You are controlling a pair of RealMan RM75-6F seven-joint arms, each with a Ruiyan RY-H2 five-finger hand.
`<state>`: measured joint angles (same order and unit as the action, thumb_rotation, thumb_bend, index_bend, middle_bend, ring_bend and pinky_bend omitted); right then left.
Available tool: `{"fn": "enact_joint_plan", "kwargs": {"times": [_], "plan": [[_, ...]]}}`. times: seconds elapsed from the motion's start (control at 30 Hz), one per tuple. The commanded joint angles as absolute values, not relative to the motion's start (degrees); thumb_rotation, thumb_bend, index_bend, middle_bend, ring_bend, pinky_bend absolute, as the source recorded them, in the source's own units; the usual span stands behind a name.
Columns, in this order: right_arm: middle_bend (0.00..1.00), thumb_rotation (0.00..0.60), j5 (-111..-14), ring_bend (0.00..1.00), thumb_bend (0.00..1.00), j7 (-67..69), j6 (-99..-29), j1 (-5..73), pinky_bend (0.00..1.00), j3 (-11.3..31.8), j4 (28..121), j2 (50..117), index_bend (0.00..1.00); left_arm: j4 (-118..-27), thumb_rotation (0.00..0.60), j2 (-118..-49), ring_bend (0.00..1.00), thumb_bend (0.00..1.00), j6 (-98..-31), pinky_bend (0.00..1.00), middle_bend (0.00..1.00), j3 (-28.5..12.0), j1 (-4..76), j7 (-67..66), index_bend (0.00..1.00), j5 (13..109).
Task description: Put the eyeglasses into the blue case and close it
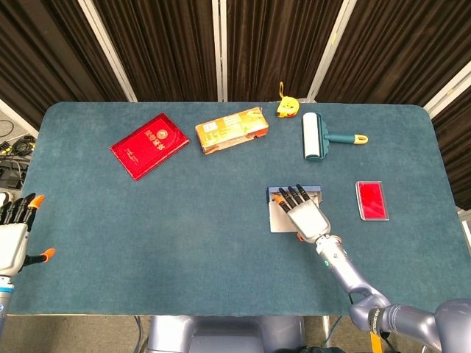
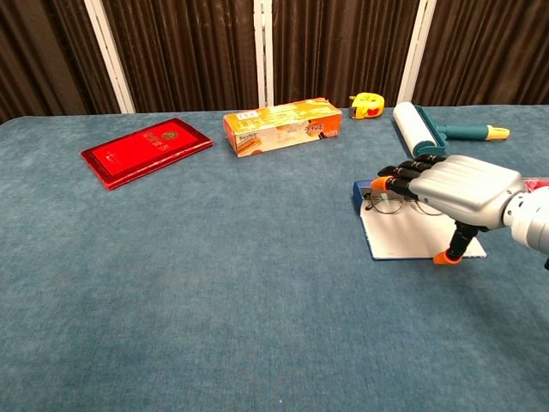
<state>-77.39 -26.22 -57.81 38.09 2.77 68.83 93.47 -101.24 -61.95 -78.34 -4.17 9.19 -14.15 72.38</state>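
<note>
The blue case (image 2: 403, 244) lies open on the table right of centre, its white inner flap towards me. Thin-framed eyeglasses (image 2: 386, 203) rest on it along the blue far part, lenses facing me. My right hand (image 2: 459, 190) hovers flat just over the glasses, fingers spread and pointing left, with the thumb tip down at the flap's near right corner. It holds nothing. In the head view this hand (image 1: 305, 215) covers most of the case (image 1: 274, 219) and hides the glasses. My left hand (image 1: 11, 239) hangs off the table's left edge with its fingers apart and nothing in it.
A red booklet (image 1: 149, 145) and an orange box (image 1: 231, 129) lie at the far left and far centre. A yellow tape measure (image 1: 287, 107) and a lint roller (image 1: 313, 135) sit behind the case. A small red card (image 1: 372, 199) lies to its right.
</note>
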Motion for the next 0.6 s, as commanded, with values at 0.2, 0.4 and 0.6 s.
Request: {"fn": "enact_joint_plan", "kwargs": {"times": [0.2,0.4,0.6], "plan": [[0.0,0.6,-77.44,0.0,0.0,-25.94,-57.1,37.92,0.0,2.84,67.2,94.44,0.03,-101.17,0.6,-62.15,0.0,0.0,-78.29,0.0,0.0,-4.17,9.23,-14.45,0.0,72.25],[0.0,0.6,-77.8,0.0,0.0,-25.75,-56.9,37.86,0.0,2.92,66.09,95.12,0.04,-101.14,0.6,-62.21,0.0,0.0,-78.23,0.0,0.0,-4.19,9.26,-14.53,0.0,72.14],[0.0,0.6,-77.82,0.0,0.0,-25.73,-56.49,37.84,0.0,3.05,65.19,95.6,0.06,-101.1,0.6,-62.23,0.0,0.0,-78.21,0.0,0.0,-4.2,9.27,-14.57,0.0,72.05]]}}
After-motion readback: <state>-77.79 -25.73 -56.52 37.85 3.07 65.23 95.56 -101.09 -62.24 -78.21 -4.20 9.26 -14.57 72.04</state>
